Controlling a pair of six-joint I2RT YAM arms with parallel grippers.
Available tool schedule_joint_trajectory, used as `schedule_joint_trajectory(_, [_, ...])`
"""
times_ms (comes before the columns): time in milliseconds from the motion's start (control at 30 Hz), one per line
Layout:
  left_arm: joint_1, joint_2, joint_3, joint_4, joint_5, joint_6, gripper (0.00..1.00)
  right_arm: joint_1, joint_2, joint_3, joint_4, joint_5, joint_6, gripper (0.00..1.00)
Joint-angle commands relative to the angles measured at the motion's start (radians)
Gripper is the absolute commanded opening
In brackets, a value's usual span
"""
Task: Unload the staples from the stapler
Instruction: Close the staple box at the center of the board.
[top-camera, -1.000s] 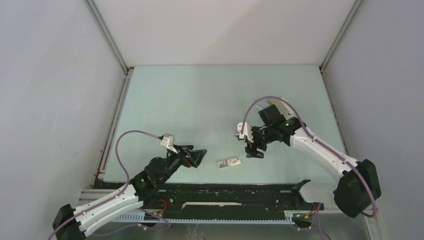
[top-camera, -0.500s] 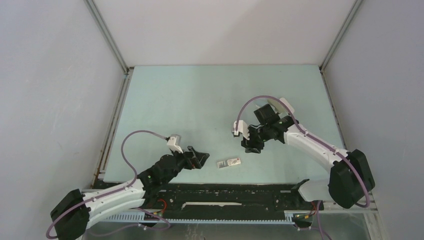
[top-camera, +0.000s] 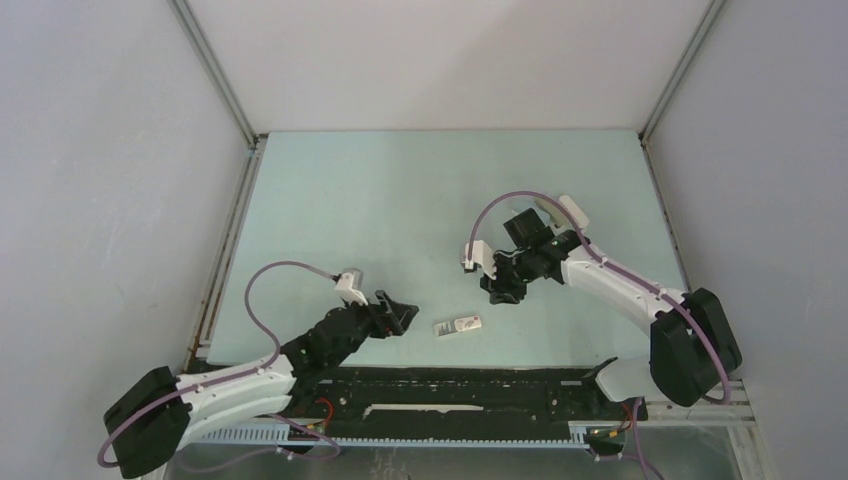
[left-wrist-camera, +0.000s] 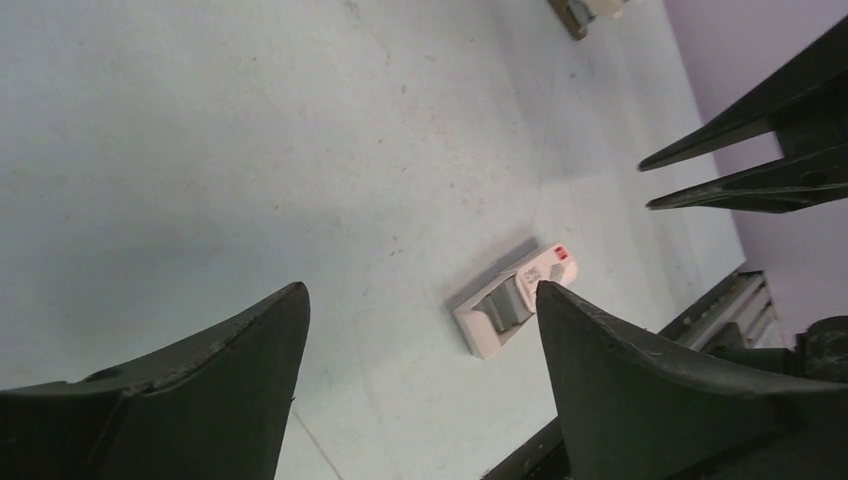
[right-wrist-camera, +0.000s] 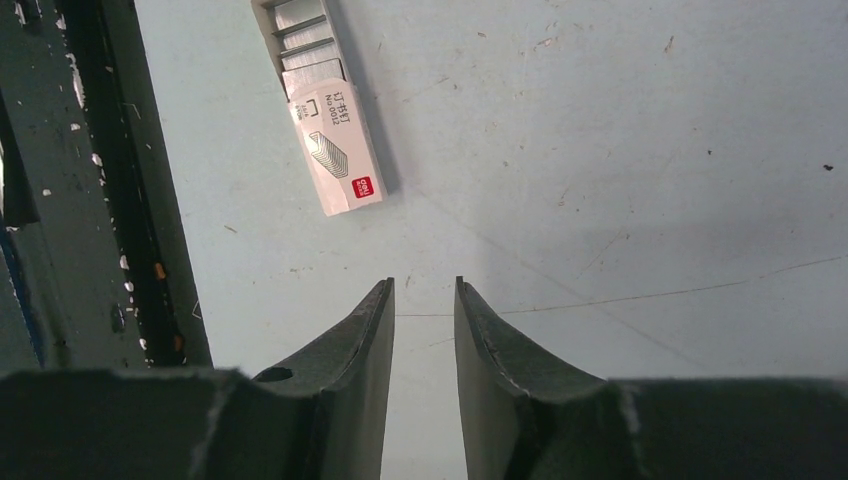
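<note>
Left pincer (left-wrist-camera: 420, 290) wide, empty; right pincer (right-wrist-camera: 424, 283) narrow, empty. Staple box (right-wrist-camera: 335, 150) ahead of both, grey staple strips (right-wrist-camera: 300, 40) in its open tray. Stapler only partly in view, so unload progress can't be confirmed.

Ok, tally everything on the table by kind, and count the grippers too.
White staple box: 1
Brownish stapler with a white part, cut off at the frame edge: 1
Grippers: 2, left gripper and right gripper
Total: 4
</note>
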Motion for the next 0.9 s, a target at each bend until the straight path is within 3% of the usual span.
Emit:
schedule_joint_trajectory(0, [-0.003, 0.067, -0.036, 0.029, -0.032, -0.011, 0.86, -0.002, 0.016, 0.015, 0.003, 0.004, -0.002, 0.36])
schedule_joint_trajectory(100, [-0.003, 0.138, 0.005, 0.030, -0.042, -0.010, 0.74, -0.001, 0.037, 0.015, 0.004, 0.022, -0.006, 0.34])
schedule_joint_trajectory(233, [-0.003, 0.255, 0.067, 0.038, -0.003, 0.004, 0.35, 0.002, 0.071, 0.030, -0.017, 0.038, -0.010, 0.28])
schedule_joint_trajectory(300, [-0.003, 0.310, 0.082, 0.063, 0.034, 0.008, 0.24, 0.009, 0.091, 0.038, -0.033, 0.045, -0.016, 0.24])
schedule_joint_trajectory(500, [-0.004, 0.398, 0.083, 0.130, 0.125, -0.012, 0.16, 0.050, 0.159, 0.052, -0.073, 0.066, -0.045, 0.15])
schedule_joint_trajectory(600, [-0.005, 0.416, 0.088, 0.133, 0.165, -0.018, 0.16, 0.080, 0.199, 0.065, -0.085, 0.084, -0.042, 0.04])
schedule_joint_trajectory(867, [-0.017, 0.493, 0.106, 0.169, 0.234, -0.045, 0.15, 0.112, 0.246, 0.081, -0.094, 0.093, -0.026, 0.02])
